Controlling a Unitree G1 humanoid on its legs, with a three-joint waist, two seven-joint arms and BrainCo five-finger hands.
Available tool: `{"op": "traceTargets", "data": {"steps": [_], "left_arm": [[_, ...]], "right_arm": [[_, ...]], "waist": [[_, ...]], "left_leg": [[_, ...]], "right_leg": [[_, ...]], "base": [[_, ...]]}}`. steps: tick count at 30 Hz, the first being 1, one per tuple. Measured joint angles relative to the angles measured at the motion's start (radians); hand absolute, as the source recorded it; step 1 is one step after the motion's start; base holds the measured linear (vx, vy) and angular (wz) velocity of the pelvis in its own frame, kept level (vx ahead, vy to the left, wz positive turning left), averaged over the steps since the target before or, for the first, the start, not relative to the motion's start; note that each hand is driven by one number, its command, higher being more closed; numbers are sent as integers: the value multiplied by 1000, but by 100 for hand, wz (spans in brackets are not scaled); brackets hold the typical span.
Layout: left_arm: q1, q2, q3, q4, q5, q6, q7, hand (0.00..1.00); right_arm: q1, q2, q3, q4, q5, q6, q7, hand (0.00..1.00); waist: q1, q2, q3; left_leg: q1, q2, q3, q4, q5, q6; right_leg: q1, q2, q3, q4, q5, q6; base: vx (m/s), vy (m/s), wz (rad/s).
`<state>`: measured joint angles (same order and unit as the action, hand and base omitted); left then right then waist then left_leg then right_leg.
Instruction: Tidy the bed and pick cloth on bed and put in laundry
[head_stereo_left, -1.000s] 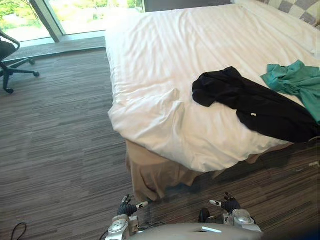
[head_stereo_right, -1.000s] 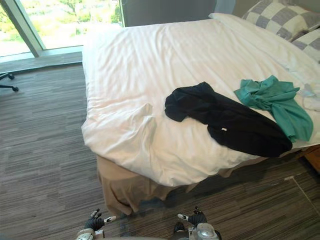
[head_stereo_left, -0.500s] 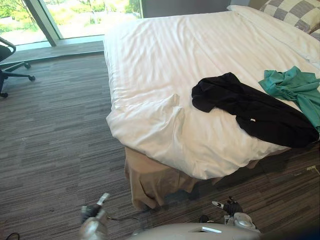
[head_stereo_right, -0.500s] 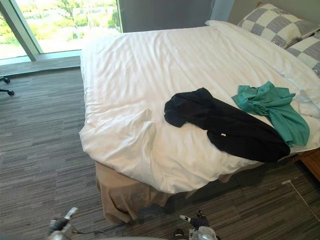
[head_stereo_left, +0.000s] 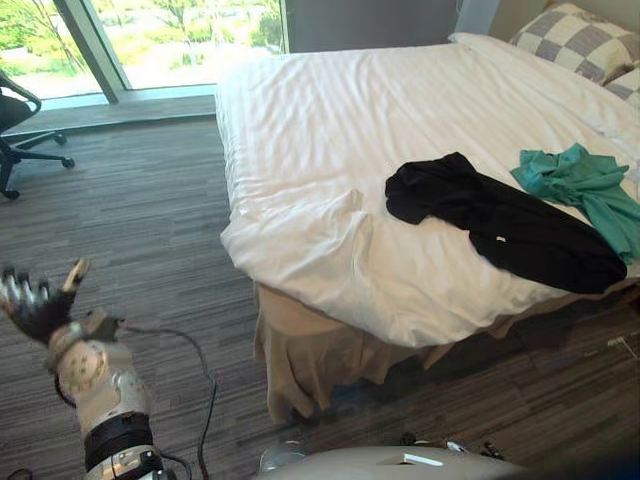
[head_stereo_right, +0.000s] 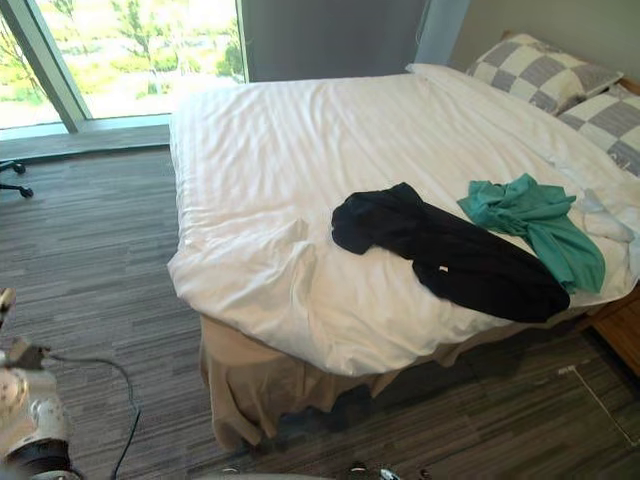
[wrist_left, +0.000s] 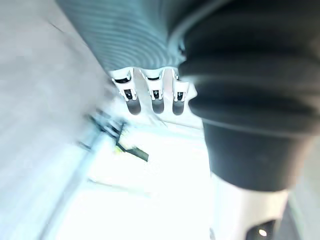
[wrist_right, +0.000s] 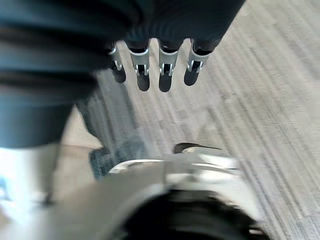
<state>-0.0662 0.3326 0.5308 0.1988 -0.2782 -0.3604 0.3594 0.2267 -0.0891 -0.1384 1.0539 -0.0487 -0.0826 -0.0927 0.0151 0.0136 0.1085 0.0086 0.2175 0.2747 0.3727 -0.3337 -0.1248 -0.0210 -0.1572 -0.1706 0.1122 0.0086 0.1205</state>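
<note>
Left eye view: my left hand (head_stereo_left: 38, 305) is up at the left side, over the floor (head_stereo_left: 150, 230) and well apart from the bed (head_stereo_left: 330, 120). Its fingers are spread and the thumb stands out, holding nothing. The clothes to collect lie on the white duvet (head_stereo_left: 320, 110) near the bed's right-hand edge: a black garment (head_stereo_left: 500, 222) spread out long, with a teal garment (head_stereo_left: 585, 185) bunched up and touching its far side. The duvet corner nearest me is rumpled, and a beige bed skirt (head_stereo_left: 300, 350) hangs below it. An office chair (head_stereo_left: 18, 120) stands off by the window.

Right eye view: this shows the teal piece trailing toward the mattress edge, with checked pillows (head_stereo_right: 545, 70) at the head. I judge the black garment the easier first grab, so I should step to the right along the bed's foot until it is within reach.

Left wrist view: the fingers (wrist_left: 152, 97) hang straight and loose, with nothing between them.

Right wrist view: my right hand (wrist_right: 142, 75) points at the floor, fingers relaxed in a row and empty.

To do this well, I want to close on a thick fold near the garment's middle, not on a loose end, so it lifts whole and does not drag the duvet. I cannot tell from here where the laundry goes.
</note>
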Motion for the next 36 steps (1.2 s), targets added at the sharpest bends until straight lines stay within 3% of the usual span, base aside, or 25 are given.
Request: {"op": "traceTargets", "data": {"steps": [5, 11, 19, 23, 31, 32, 36], "left_arm": [[-98, 3, -208, -181, 287, 29, 17, 0], [-308, 28, -486, -175, 510, 98, -9, 0], [-651, 113, -774, 16, 737, 182, -81, 0], [-798, 152, -854, 169, 784, 246, -176, 0], [-946, 144, -918, 509, 848, 294, -352, 0], [-963, 142, -922, 553, 861, 295, -369, 100], [-978, 114, -922, 667, 865, 306, -398, 100]], "right_arm": [[16, 2, 6, -53, 16, -1, 12, 0], [15, 2, 5, -87, 17, -1, 30, 0], [-11, 0, 6, -114, 17, 10, 36, 0], [-50, -2, 0, -133, 20, 26, 29, 0], [-88, -2, -10, -153, 26, 51, 31, 0], [-104, -3, -12, -152, 26, 57, 32, 0], [-142, -3, -15, -152, 26, 61, 34, 0]], "waist": [[-1, 1, 0], [-18, -6, -3], [-21, -12, 33], [-20, -11, 76], [-25, -14, 122], [-26, -18, 134], [-26, -27, 160]], "left_leg": [[-61, 29, 53, 73, -25, 0], [-105, 52, 110, 107, -24, 0], [-174, 104, 182, 173, -24, 0], [-247, 129, 189, 206, -22, 4], [-300, 136, 210, 209, -15, 14], [-312, 136, 214, 210, -13, 16], [-343, 138, 227, 214, -12, 17]], "right_leg": [[-93, 7, 50, 64, -5, -3], [-171, 19, 89, 97, -6, -4], [-258, 41, 121, 124, 4, -6], [-323, 57, 128, 118, 31, -8], [-367, 65, 140, 71, 70, -5], [-379, 65, 143, 62, 78, -4], [-404, 68, 153, 34, 100, -5]], "base": [[-39, 35, -26], [4, 3, -21], [-19, -5, -12], [-66, -36, -12], [-6, -11, -8], [13, -21, -6], [9, -24, -8]]}}
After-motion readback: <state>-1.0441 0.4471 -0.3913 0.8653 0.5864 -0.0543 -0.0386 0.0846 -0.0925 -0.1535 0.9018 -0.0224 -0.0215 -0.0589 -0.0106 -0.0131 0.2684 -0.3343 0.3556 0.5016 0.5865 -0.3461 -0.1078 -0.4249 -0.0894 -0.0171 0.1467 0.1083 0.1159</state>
